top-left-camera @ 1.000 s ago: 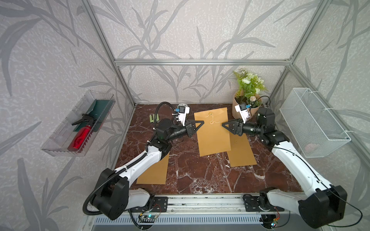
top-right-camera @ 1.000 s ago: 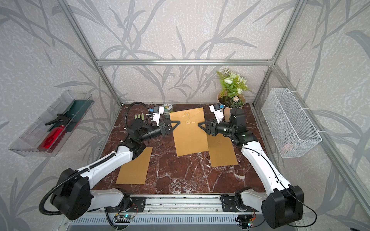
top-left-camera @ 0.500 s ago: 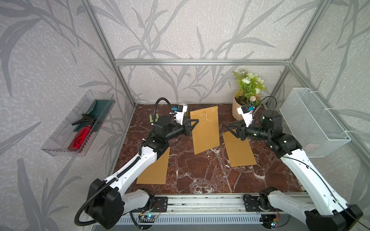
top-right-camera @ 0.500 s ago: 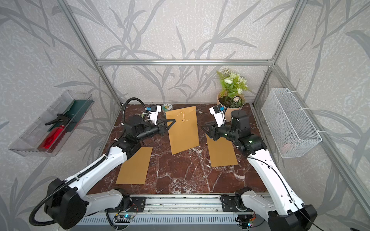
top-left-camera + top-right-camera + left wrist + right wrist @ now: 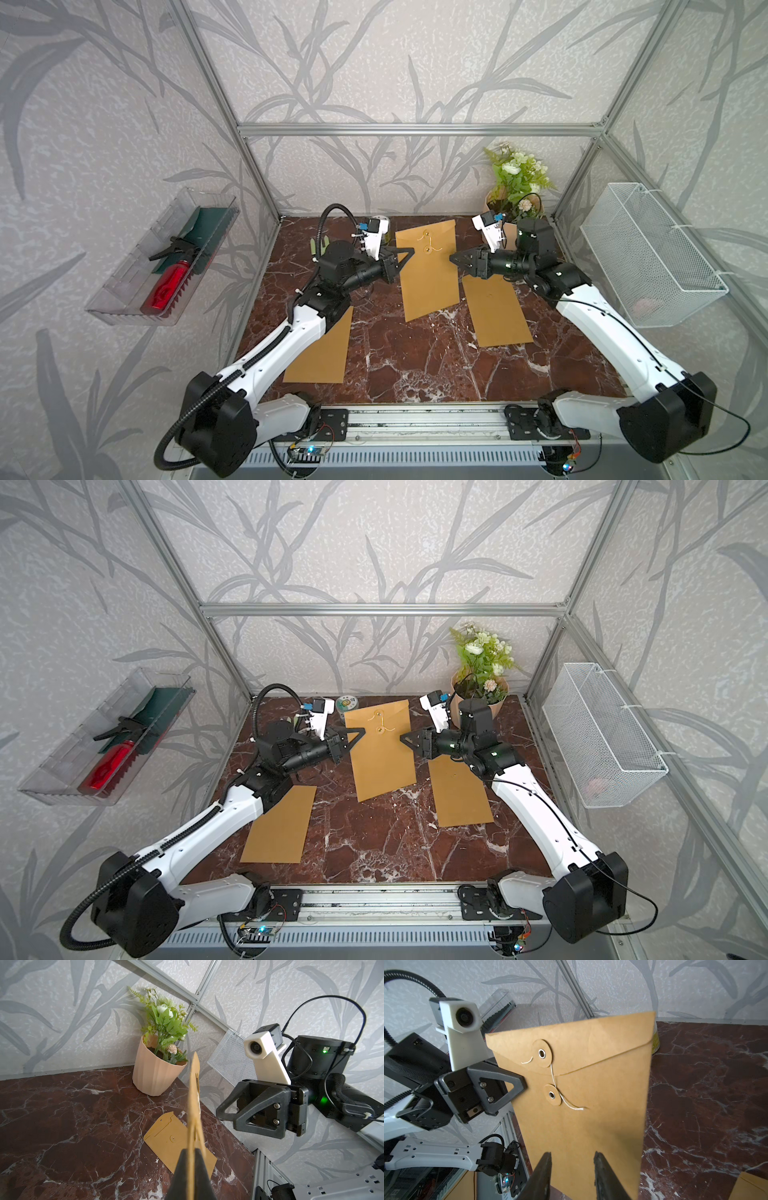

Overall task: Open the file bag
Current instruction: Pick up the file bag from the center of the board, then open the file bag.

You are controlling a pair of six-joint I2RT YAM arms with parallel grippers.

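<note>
my left gripper (image 5: 406, 254) is clamped on the left edge of the file bag (image 5: 428, 276), holding it above the table (image 5: 395, 353), flap (image 5: 591, 1047) shut and string (image 5: 553, 1076) trailing past the lower button (image 5: 552, 1095), so i judge the opening itself not yet done, while my right gripper (image 5: 455, 258) hangs just beside it, jaws apart.

File bag (image 5: 428, 270) upright over table (image 5: 415, 365) ctr, L envelope (image 5: 322, 353) flat front-L, R envelope (image 5: 498, 311) flat R, plant pot (image 5: 153, 1076) back-R corner

The left tool (image 5: 409, 252) pinches one edge of the file bag (image 5: 428, 274), while the right tool (image 5: 453, 258) hovers, jaws parted, beside its opposite edge.
</note>
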